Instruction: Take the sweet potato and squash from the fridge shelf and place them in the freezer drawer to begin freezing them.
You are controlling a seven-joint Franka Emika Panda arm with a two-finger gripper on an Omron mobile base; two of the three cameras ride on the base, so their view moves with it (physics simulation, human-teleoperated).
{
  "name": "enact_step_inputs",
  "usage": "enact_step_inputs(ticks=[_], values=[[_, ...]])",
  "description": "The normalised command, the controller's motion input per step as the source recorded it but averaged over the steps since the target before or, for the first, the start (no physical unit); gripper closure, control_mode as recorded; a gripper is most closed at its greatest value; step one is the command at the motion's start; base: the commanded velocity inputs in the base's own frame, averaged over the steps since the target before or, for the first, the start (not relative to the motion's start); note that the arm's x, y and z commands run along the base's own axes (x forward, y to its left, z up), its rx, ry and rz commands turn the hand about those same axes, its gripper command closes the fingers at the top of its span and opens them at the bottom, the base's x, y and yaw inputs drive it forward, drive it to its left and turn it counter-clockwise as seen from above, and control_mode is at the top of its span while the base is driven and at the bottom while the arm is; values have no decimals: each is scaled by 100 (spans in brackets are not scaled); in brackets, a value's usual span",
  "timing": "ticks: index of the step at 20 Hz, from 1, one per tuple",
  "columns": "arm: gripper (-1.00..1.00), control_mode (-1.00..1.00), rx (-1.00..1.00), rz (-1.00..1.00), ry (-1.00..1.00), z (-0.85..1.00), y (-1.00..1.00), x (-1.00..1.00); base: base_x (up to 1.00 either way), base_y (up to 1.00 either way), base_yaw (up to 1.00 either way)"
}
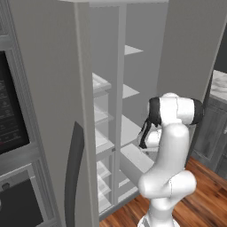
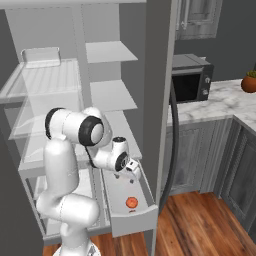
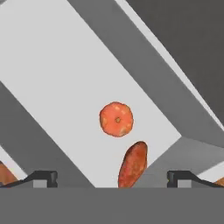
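Note:
The freezer drawer (image 2: 132,220) stands pulled out at the bottom of the fridge, a pale box also seen in the left base view (image 1: 135,160). On its bare floor (image 3: 65,65) lies the round orange squash (image 3: 116,119) (image 2: 131,202). The reddish-brown sweet potato (image 3: 132,165) is just beside the squash, below my hand; I cannot tell whether it rests on the floor. My gripper (image 3: 111,178) (image 2: 133,168) hovers over the drawer, open, its fingertips (image 3: 43,178) wide apart and touching neither vegetable.
The open fridge doors (image 1: 53,111) (image 2: 157,100) flank the drawer on both sides. Flat shelves (image 2: 107,95) stack above it. A microwave (image 2: 190,77) sits on the marble counter (image 2: 220,102) to the right. Wooden floor (image 2: 200,225) lies in front.

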Motion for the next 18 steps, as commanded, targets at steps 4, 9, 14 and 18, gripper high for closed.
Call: enact_step_inputs(ticks=[4,9,14,18], values=[[-100,-100,-14,0,-27,100,44,-68,0,0,0],[-100,-100,-20,0,-38,100,50,-78,0,0,0],[-100,-100,-27,5,-53,71,51,-69,0,0,0],[-100,-100,0,0,2,2,0,4,0,0,0]])
